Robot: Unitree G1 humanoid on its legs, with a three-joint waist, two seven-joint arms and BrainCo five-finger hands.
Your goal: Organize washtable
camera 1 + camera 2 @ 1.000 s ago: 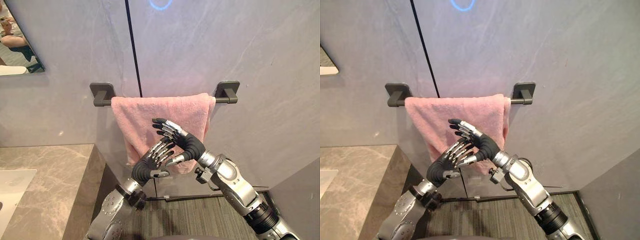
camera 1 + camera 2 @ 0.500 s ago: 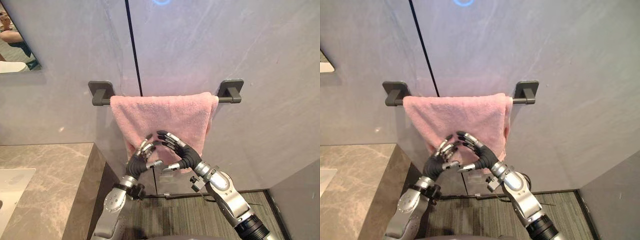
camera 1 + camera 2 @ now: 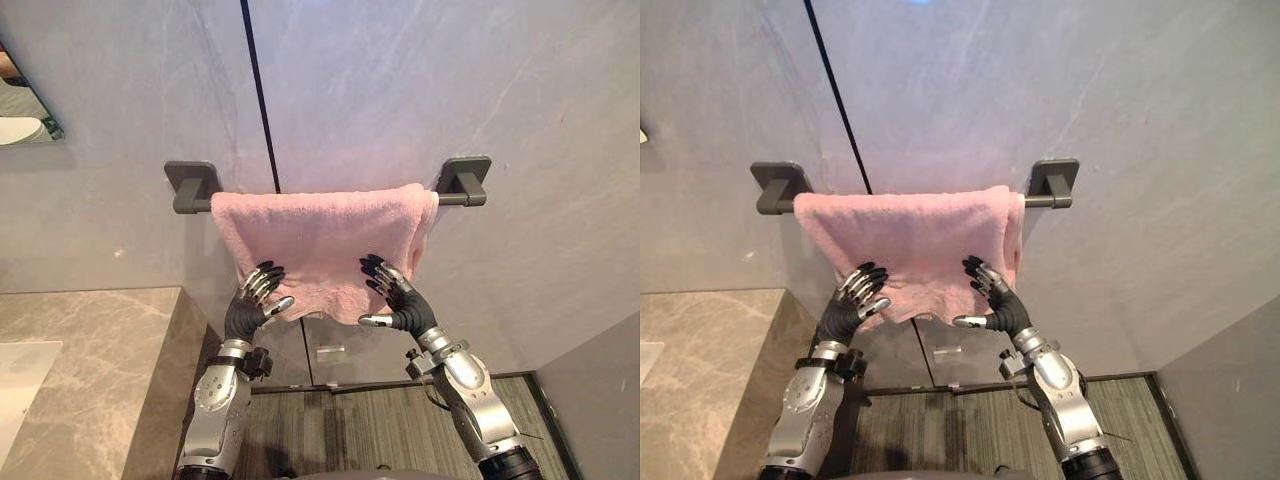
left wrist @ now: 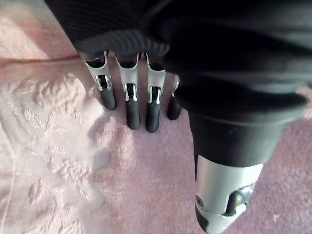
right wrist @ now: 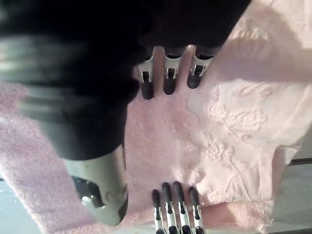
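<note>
- The pink towel (image 3: 320, 235) hangs over a dark rail (image 3: 196, 206) on the grey wall (image 3: 500, 90). It spreads from just beside the left bracket (image 3: 190, 178) to the right bracket (image 3: 468, 175).
- A short bare stretch of rail shows at the left end. At the right end the cloth bunches into a fold.
- The towel's bottom edge is uneven, with open wall beneath it down to the striped floor (image 3: 350, 430).
- The left hand (image 3: 250, 305) is held edge-on at the towel's lower left corner. Its fingers (image 4: 131, 105) are straight and close together on the cloth, gripping nothing, with the thumb held out to the side.
- The right hand (image 3: 400, 305) presses the lower right part the same way. Its fingers (image 5: 168, 78) are straight with the tips on the pile and are not closed round anything.
- The hands sit well apart, with free towel between them.
- To the left stands a marble counter (image 3: 100, 330), its edge close to the left arm.
- A white basin (image 3: 20, 375) is set into the counter; I cannot tell what it holds.
</note>
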